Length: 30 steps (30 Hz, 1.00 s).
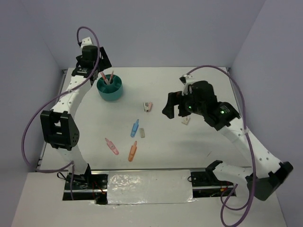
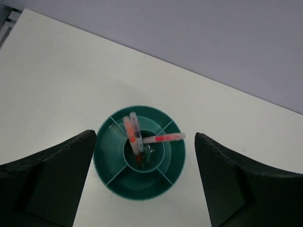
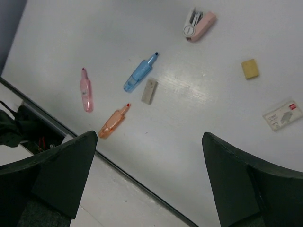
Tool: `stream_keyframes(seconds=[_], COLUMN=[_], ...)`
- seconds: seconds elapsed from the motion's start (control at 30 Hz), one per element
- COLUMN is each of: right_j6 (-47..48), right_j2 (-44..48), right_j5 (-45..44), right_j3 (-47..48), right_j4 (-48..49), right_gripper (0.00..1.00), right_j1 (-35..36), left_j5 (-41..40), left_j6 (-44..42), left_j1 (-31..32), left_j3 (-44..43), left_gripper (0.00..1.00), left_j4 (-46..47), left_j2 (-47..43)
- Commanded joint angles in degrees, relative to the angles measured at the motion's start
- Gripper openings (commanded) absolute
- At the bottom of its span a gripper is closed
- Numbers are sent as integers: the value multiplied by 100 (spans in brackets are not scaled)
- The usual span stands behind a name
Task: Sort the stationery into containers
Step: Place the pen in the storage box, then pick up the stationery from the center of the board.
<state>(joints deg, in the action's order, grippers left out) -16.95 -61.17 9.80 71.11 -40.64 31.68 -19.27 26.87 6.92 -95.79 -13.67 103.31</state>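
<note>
The teal round container point(image 1: 110, 88) stands at the back left, with several pens point(image 1: 108, 78) upright in its central cup. My left gripper point(image 1: 93, 58) hovers high above it, open and empty. In the left wrist view the container point(image 2: 139, 193) lies between the spread fingers; two pens point(image 2: 134, 136) and a pink-orange pen point(image 2: 163, 138) lean in the cup. Loose stationery lies mid-table: a blue marker point(image 1: 135, 128), pink marker point(image 1: 111, 146), orange marker point(image 1: 133, 151) and grey eraser point(image 1: 142, 133). My right gripper point(image 1: 174, 109) hangs open above the table's right centre, holding nothing.
The right wrist view shows a pink-and-white item point(image 3: 199, 25), a tan eraser point(image 3: 250, 68) and a white labelled eraser point(image 3: 283, 114) beyond the blue marker point(image 3: 139, 74), pink marker point(image 3: 85, 89), orange marker point(image 3: 113, 122) and grey eraser point(image 3: 149, 91). The table's near edge point(image 3: 142, 177) runs below.
</note>
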Motion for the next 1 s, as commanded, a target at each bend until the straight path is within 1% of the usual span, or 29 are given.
stream_keyframes(seconds=[0.0, 0.03, 0.07, 0.1, 0.13, 0.17, 0.2, 0.23, 0.27, 0.3, 0.33, 0.37, 0.4, 0.43, 0.47, 0.5, 0.53, 0.57, 0.6, 0.63, 0.7, 0.77, 0.83, 0.97], right_j6=[-440, -580, -1138, -1501, -1844, -2569, -2811, -3258, -3436, -3551, -3569, -3535, -3500, -3099, -2834, -2649, -2394, -2192, -2033, -1997, -1647, -1505, -1469, -1636], right_j2=[-840, -1062, -1308, -1754, -1924, -2091, -2371, -2513, -2680, -3012, -3163, -3373, -3436, -3454, -3420, -3411, -3428, -3507, -3594, -3691, -3937, -4200, -4560, -5001], right_j5=[-881, -1162, -1426, -1933, -2251, -2620, -3146, -3377, -3545, -3608, -3434, -3345, -3310, -3127, -2977, -2941, -3019, -2915, -2818, -2748, -2484, -2325, -2281, -2263], right_j3=[-89, 16, 104, 209, 384, 464, 552, 727, 824, 904, 1009, 1019, 923, 765, 590, 292, 202, 114, 61, 104, 192, 332, 674, 790], right_j4=[83, 22, -92, -302, -408, -514, -576, -629, -699, -804, -805, -692, -569, -280, 479, 705, 855, 1248, 1304, 1261, 1436, 1454, 1306, 1199], right_gripper=[100, 100, 100, 100, 100, 100, 100, 100, 100, 100, 100, 100, 100, 99, 97, 95, 93, 85, 79, 68, 63, 57, 54, 52], right_j1=[565, 950, 1110, 1269, 1636, 1866, 2085, 2297, 2560, 2623, 2624, 2615, 2615, 2624, 2598, 2589, 2571, 2458, 2379, 2308, 2176, 2167, 2167, 2176], left_j5=[151, 125, 116, 125, 195, 187, 213, 317, 405, 528, 651, 783, 836, 906, 1046, 1135, 1197, 1380, 1460, 1513, 1671, 1733, 1707, 1645], left_j6=[99, 151, 282, 353, 371, 537, 599, 687, 714, 714, 705, 714, 714, 731, 714, 688, 670, 627, 565, 512, 390, 336, 161, -15], left_j1=[29, 38, 38, 38, 46, 47, 47, 47, 47, 47, 55, 55, 64, 64, 64, 73, 73, 73, 73, 73, 73, 73, 73, 73], left_j3=[-562, -694, -939, -1003, -1021, -951, -785, -557, 54, 417, 725, 1276, 1534, 1737, 2130, 2326, 2632, 2766, 2872, 3029, 3110, 3119, 2996, 2645], left_gripper=[99, 99, 99, 99, 99, 99, 99, 99, 99, 99, 99, 99, 99, 99, 99, 99, 99, 100, 99, 99, 99, 99, 99, 99], left_j4=[-500, -827, -1178, -1538, -2186, -2532, -2822, -3138, -3203, -3177, -3151, -3168, -3194, -3264, -3256, -3256, -3256, -3256, -3256, -3343, -3423, -3536, -3651, -3844], left_j2=[-715, -768, -855, -908, -1039, -1119, -1233, -1573, -1786, -1997, -2451, -2673, -2893, -3321, -3535, -3719, -4069, -4221, -4431, -4512, -4643, -4714, -4732, -4609])
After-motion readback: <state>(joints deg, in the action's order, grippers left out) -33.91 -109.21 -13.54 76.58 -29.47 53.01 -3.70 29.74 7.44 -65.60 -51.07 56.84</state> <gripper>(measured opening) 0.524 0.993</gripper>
